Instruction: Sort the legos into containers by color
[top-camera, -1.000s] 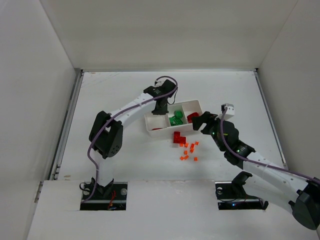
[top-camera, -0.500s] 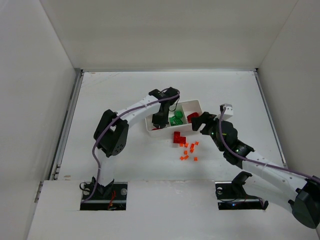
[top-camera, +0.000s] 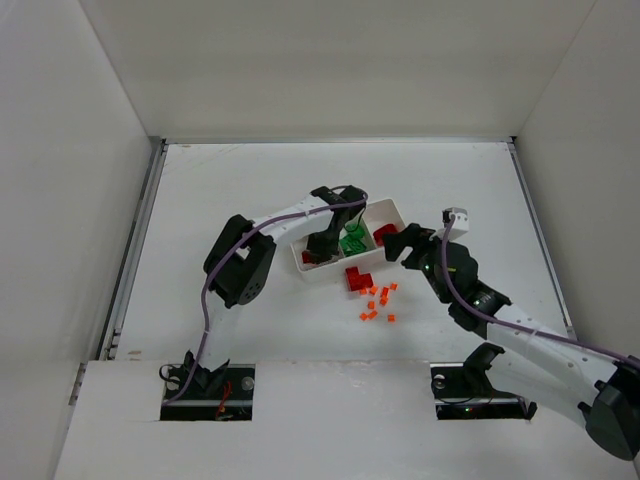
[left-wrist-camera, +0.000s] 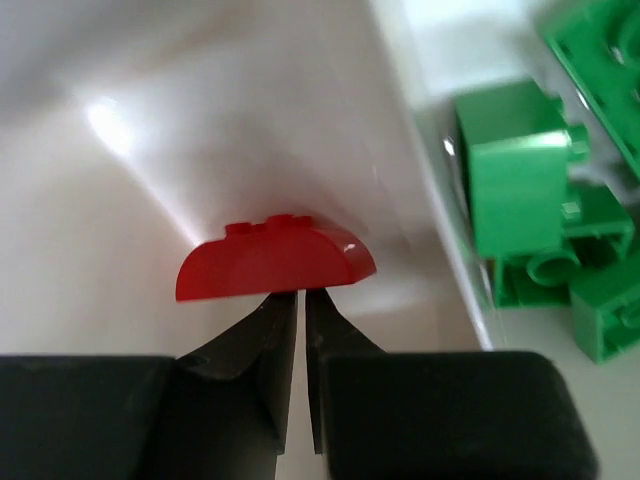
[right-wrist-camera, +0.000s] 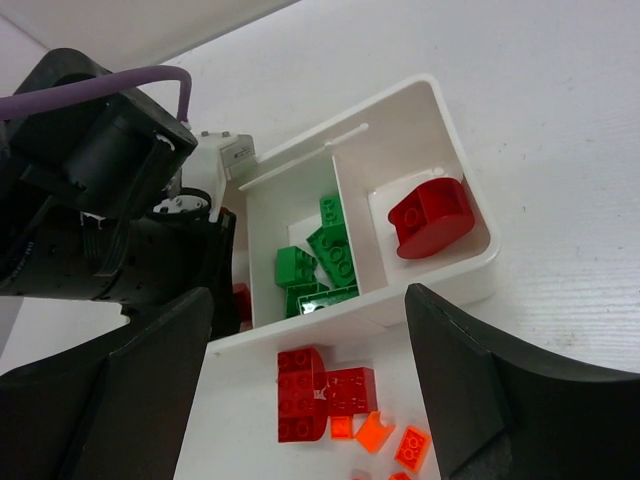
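A: Top view, stock?
B: One tray (top-camera: 380, 206) at centre frame, three compartments, long axis lower left to upper right. Green bricks (top-camera: 352, 241) in the middle compartment, count unclear here. One red brick (top-camera: 385, 234) in the right compartment. On the table (top-camera: 230, 190): a red pair (top-camera: 357, 278), touching, just below the tray. Orange bits (top-camera: 378, 300), about nine, scattered lower right of that pair.

A: Grippers?
B: Left gripper (top-camera: 320, 251) is down in the left compartment, jaws unreadable from above. Right gripper (top-camera: 402, 243) is just beside the tray's right end, jaws wide, nothing held.

A: Left wrist view?
B: Jaws closed together, tips touching the lower edge of one curved brick (left-wrist-camera: 275, 268). It is red, long axis left to right, studs along its top. Whether it is pinched, cannot tell. Past a wall at frame right: green bricks, at least four.

A: Right wrist view?
B: Fingers (right-wrist-camera: 110, 400) at both lower corners, far apart, gripping nothing. Green bricks: four, as far as can be counted. The red brick shows as rounded. The left compartment is mostly hidden behind the left arm (right-wrist-camera: 100, 200), with only a red sliver visible. The red pair sits lower centre, with two orange bits at the bottom edge.
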